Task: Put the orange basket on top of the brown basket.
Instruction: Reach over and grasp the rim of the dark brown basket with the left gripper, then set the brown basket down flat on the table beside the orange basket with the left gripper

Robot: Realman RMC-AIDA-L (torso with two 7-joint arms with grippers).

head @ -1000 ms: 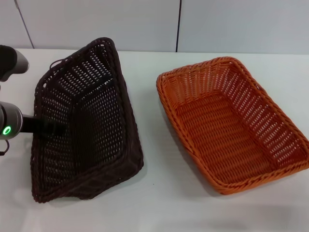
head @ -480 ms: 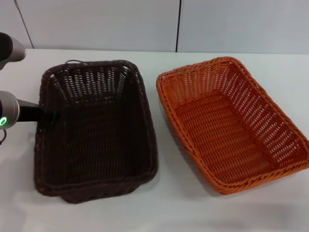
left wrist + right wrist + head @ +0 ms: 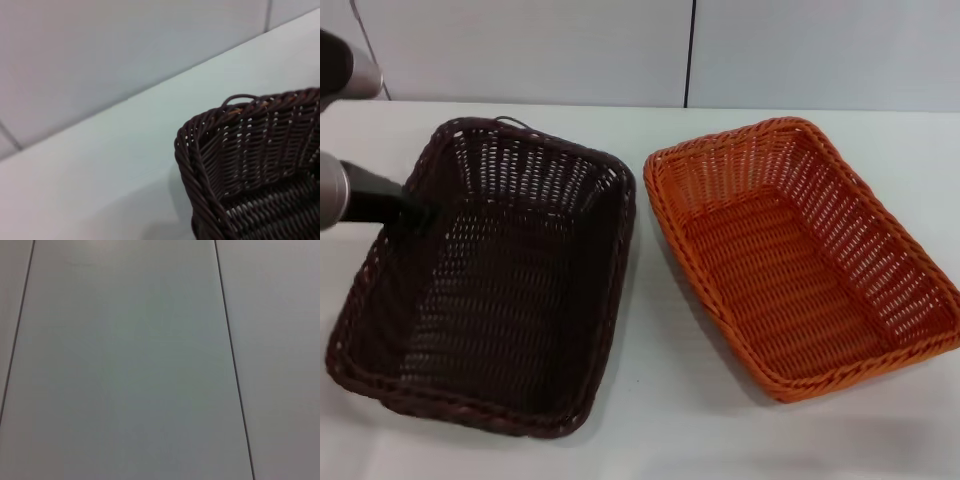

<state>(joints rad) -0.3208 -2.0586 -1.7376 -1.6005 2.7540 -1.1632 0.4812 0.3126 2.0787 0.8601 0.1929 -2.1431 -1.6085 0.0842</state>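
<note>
The brown basket [image 3: 490,280], tilted up a second earlier, lay flat on the counter [image 3: 650,400] at frame left. The left end effector [image 3: 418,215] met its left rim, grip state impossible to tell. The orange basket [image 3: 800,255] sat unmoved at right.

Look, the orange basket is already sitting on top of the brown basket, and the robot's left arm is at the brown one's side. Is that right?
Not quite. In the head view the orange basket is not on top of the brown basket; it sits beside it on the white table, with a gap between them. The rest holds: the left gripper is at the brown basket's left rim.
</note>
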